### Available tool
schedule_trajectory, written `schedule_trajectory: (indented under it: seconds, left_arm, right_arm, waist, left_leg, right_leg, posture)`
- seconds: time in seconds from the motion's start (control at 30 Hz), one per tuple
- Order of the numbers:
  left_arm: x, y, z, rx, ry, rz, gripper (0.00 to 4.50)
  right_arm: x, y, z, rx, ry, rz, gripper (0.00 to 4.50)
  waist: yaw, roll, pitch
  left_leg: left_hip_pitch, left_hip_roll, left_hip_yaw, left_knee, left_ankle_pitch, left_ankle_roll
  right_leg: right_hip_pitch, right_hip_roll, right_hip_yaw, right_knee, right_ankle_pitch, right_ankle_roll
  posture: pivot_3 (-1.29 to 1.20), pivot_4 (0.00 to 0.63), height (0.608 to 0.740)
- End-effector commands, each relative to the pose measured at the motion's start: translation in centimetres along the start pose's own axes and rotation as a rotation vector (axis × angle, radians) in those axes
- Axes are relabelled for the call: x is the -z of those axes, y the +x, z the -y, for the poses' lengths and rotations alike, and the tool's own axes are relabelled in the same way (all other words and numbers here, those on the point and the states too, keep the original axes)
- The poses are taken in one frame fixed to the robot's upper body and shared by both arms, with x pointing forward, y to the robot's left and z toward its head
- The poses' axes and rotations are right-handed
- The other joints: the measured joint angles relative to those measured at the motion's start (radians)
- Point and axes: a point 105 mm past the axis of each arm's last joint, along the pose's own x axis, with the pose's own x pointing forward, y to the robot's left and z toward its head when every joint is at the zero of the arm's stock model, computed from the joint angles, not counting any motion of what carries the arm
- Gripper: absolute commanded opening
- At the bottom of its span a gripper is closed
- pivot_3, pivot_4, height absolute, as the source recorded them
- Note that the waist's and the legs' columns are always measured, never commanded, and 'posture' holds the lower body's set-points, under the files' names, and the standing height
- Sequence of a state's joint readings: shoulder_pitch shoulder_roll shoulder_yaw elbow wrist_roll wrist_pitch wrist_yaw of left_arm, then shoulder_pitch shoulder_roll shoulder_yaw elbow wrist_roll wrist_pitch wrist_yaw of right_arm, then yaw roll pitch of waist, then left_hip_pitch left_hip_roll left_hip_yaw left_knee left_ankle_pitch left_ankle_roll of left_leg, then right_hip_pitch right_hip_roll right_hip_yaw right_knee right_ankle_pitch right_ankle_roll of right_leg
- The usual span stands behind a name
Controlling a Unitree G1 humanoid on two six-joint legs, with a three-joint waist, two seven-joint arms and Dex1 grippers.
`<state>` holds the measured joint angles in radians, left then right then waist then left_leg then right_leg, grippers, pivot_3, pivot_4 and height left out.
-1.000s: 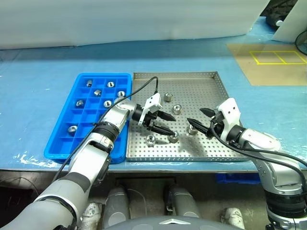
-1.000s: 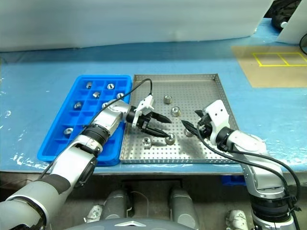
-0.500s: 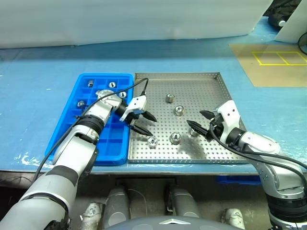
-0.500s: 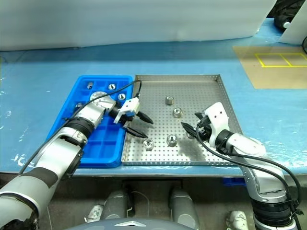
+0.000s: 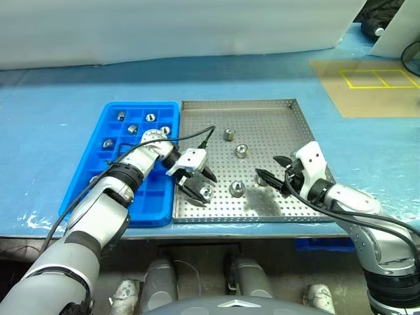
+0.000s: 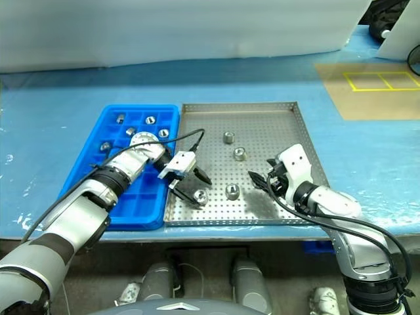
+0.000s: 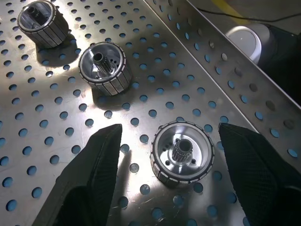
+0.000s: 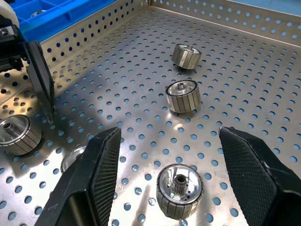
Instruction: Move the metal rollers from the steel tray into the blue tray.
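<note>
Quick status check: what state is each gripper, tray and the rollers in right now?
left gripper: open, straddling a roller, not gripping.
right gripper: open, roller between fingers, not gripping.
metal rollers: five upright on the steel tray; several already in blue compartments.
steel tray: partly emptied.
blue tray: partly filled.

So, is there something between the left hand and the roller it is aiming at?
Nothing visible. The left hand is open, and the roller stands on the steel tray floor in the gap between its two fingers. The other rollers lie further off, outside that gap.
</note>
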<state>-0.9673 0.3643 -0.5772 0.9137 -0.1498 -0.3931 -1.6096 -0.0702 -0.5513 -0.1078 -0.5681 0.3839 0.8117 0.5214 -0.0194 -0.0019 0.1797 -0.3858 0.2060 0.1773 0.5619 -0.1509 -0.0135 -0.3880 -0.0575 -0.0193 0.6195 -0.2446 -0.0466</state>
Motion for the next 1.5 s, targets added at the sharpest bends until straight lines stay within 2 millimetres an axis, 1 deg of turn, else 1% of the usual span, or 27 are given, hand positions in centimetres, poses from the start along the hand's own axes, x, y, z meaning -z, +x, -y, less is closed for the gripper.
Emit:
schedule_trajectory:
  seconds: [0.03, 0.23, 0.53, 0.57, 0.6, 0.7, 0.73, 0.87, 1.03, 1.13, 1.17, 1.27, 1.37, 1.5]
  left_arm:
    - [0.6, -0.4, 0.5, 0.021, 0.024, -0.044, 3.44]
    - [1.2, 0.7, 1.5, 0.08, 0.052, -0.064, 3.44]
    - [1.3, 1.7, 1.5, 0.097, 0.055, -0.066, 3.44]
    - [1.4, 1.7, 1.4, 0.095, 0.05, -0.071, 3.06]
    - [1.4, 1.7, 1.4, 0.095, 0.05, -0.073, 2.87]
    - [1.2, 1.6, 1.0, 0.068, 0.063, -0.068, 1.86]
    - [1.1, 1.7, 0.9, 0.06, 0.055, -0.062, 1.67]
    - [1.1, 1.5, 1.0, 0.07, 0.061, -0.063, 1.67]
    - [0.9, 1.4, 0.6, 0.029, 0.061, -0.043, 1.67]
    - [-0.6, 0.9, -0.6, -0.05, 0.049, 0.053, 1.67]
    - [-1.4, 0.5, -1.5, -0.101, 0.035, 0.097, 1.67]
    - [-3.2, -1.2, -2.9, -0.184, 0.005, 0.186, 1.67]
    - [-3.6, -2.6, -2.9, -0.206, -0.008, 0.2, 1.67]
    - [-2.7, -5.0, -2.4, -0.254, -0.024, 0.151, 1.67]
  right_arm:
    - [-1.3, -0.3, -0.6, -0.01, -0.037, 0.046, 3.4]
    - [-1.1, -0.2, -0.8, -0.007, -0.034, 0.041, 3.4]
    - [-0.9, -0.4, -0.9, 0.009, -0.027, 0.038, 3.4]
    - [-0.9, -0.4, -0.9, 0.011, -0.028, 0.037, 3.4]
    - [-0.8, -0.4, -0.9, 0.012, -0.028, 0.037, 3.4]
    - [-0.9, -0.4, -0.8, 0.015, -0.029, 0.037, 3.4]
    - [-0.9, -0.4, -0.8, 0.017, -0.03, 0.038, 3.4]
    - [-1.1, -0.3, -0.6, 0.022, -0.031, 0.044, 3.4]
    - [-1.1, -0.2, -0.6, 0.02, -0.029, 0.046, 3.4]
    - [-1.0, 0.0, -0.7, 0.011, -0.03, 0.045, 3.4]
    - [-1.1, 0.1, -0.8, 0.004, -0.028, 0.048, 3.4]
    - [-1.7, 0.2, -0.9, -0.021, -0.013, 0.074, 3.4]
    - [-2.2, 0.4, -0.9, -0.05, -0.021, 0.081, 3.4]
    - [-2.7, 0.9, -1.4, -0.138, -0.049, 0.077, 3.4]
  waist:
    - [0.0, 0.0, 0.0]
    - [0.0, 0.0, 0.0]
    - [0.001, 0.005, -0.003]
    - [0.002, 0.005, -0.003]
    - [0.002, 0.006, -0.003]
    - [0.002, 0.006, -0.004]
    - [0.002, 0.006, -0.004]
    - [0.003, 0.006, -0.004]
    - [0.002, 0.006, -0.004]
    - [0.002, 0.006, -0.004]
    - [0.002, 0.006, -0.004]
    - [0.003, 0.005, -0.003]
    - [0.003, 0.005, -0.003]
    - [0.003, 0.005, -0.003]
  left_leg:
    - [0.0, 0.0, 0.0, 0.0, 0.0, 0.0]
    - [0.001, 0.0, 0.0, -0.001, 0.0, 0.0]
    - [0.002, 0.0, 0.001, -0.001, 0.0, 0.0]
    - [0.003, 0.0, 0.001, -0.001, 0.0, 0.0]
    - [0.003, 0.0, 0.001, -0.001, 0.0, 0.0]
    - [0.004, 0.0, 0.001, -0.001, 0.0, 0.0]
    - [0.004, 0.0, 0.001, -0.001, 0.0, 0.0]
    - [0.003, 0.0, 0.001, -0.001, -0.001, 0.001]
    - [0.003, 0.0, 0.001, -0.001, -0.001, 0.001]
    - [0.003, 0.0, 0.001, -0.001, -0.001, 0.001]
    - [0.002, 0.0, 0.001, -0.001, -0.001, 0.001]
    - [-0.001, 0.0, 0.001, -0.001, 0.0, 0.001]
    - [-0.002, 0.0, 0.0, -0.002, -0.001, 0.001]
    - [-0.002, 0.0, 0.0, -0.004, -0.001, 0.001]
  right_leg:
    - [0.0, 0.0, 0.0, 0.0, 0.0, 0.0]
    - [0.0, 0.0, 0.0, 0.0, 0.0, 0.0]
    - [0.002, 0.0, 0.001, -0.001, 0.0, 0.0]
    - [0.002, 0.0, 0.001, -0.001, 0.0, 0.0]
    - [0.003, -0.001, 0.001, -0.002, 0.0, 0.0]
    - [0.004, -0.001, 0.002, -0.002, 0.0, 0.001]
    - [0.004, -0.001, 0.002, -0.002, 0.0, 0.001]
    - [0.003, -0.001, 0.002, -0.002, 0.0, 0.001]
    - [0.003, -0.001, 0.002, -0.003, 0.0, 0.001]
    - [0.003, -0.001, 0.002, -0.003, 0.0, 0.001]
    - [0.002, -0.001, 0.002, -0.003, 0.0, 0.001]
    - [0.0, -0.001, 0.001, -0.002, 0.0, 0.0]
    - [-0.001, -0.001, 0.001, -0.003, 0.0, 0.0]
    - [-0.002, 0.0, 0.001, -0.003, 0.0, 0.0]
  posture:
    - [-0.5, 0.15, 0.74]
    - [-0.51, 0.15, 0.74]
    - [-0.51, 0.15, 0.74]
    - [-0.51, 0.15, 0.74]
    - [-0.51, 0.15, 0.74]
    - [-0.51, 0.15, 0.74]
    - [-0.51, 0.15, 0.74]
    - [-0.51, 0.15, 0.74]
    - [-0.5, 0.15, 0.74]
    - [-0.49, 0.15, 0.74]
    - [-0.48, 0.15, 0.74]
    - [-0.46, 0.15, 0.74]
    - [-0.44, 0.15, 0.74]
    - [-0.38, 0.15, 0.74]
